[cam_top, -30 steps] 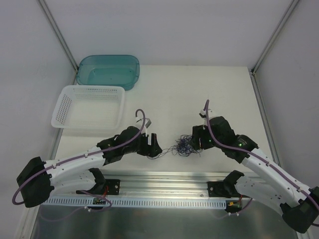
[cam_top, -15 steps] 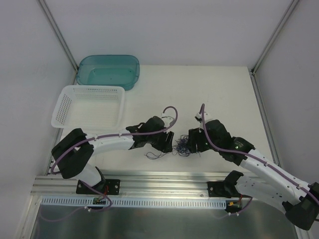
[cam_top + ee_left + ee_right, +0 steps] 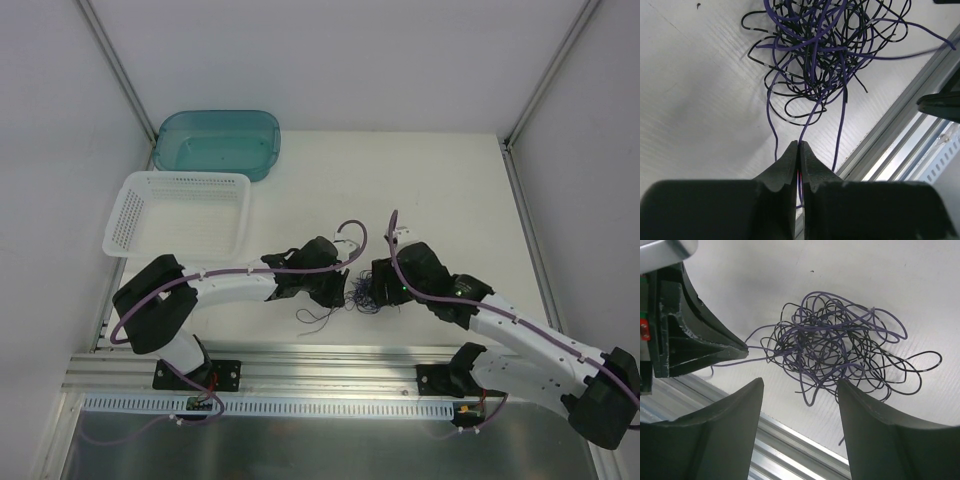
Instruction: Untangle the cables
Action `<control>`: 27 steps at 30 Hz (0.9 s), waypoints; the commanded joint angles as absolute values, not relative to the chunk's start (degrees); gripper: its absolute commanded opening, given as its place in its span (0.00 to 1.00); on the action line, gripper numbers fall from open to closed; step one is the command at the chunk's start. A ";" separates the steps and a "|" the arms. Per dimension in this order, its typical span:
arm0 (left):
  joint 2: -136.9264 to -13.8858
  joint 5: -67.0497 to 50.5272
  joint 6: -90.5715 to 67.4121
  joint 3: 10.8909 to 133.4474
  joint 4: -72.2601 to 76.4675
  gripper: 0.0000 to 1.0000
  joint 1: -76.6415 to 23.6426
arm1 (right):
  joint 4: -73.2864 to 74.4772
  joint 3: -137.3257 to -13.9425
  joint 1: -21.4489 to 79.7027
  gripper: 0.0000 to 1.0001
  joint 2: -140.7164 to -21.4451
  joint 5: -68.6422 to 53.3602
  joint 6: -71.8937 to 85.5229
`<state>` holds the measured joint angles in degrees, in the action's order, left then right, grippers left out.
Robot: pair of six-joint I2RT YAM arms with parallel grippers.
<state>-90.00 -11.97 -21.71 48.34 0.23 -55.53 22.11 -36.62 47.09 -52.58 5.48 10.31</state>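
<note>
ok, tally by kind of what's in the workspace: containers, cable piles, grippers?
Containers: 2, teal tub and white basket
Cable tangle: 1, purple and black strands, too knotted to count singly
Grippers: 2, left gripper shut on a purple strand of it, right gripper open
Total: 5

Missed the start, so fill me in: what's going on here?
Two robot arms are working on a knot of thin cables near the front edge of the table. The left hand is shut on one purple strand leading out of the knot. The right hand hangs open just above the cables, gripping nothing. The cables are one tangled mass, not yet pulled apart.
</note>
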 commanded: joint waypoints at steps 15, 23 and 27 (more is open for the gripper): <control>-79.99 -6.07 -26.45 44.30 1.85 0.00 -56.43 | 11.16 -35.24 48.34 0.51 -68.63 14.15 18.01; -67.95 4.73 -30.93 38.42 0.36 0.00 -56.08 | 18.79 -37.79 46.59 0.01 -69.70 19.94 19.16; -62.33 7.64 -31.82 36.48 -2.02 0.00 -54.50 | 21.97 -36.22 41.68 0.01 -65.40 22.24 17.67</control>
<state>-66.46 2.42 -29.78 37.82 -0.19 -55.72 17.63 -35.73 45.30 -69.38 17.37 18.33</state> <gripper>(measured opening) 0.009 0.019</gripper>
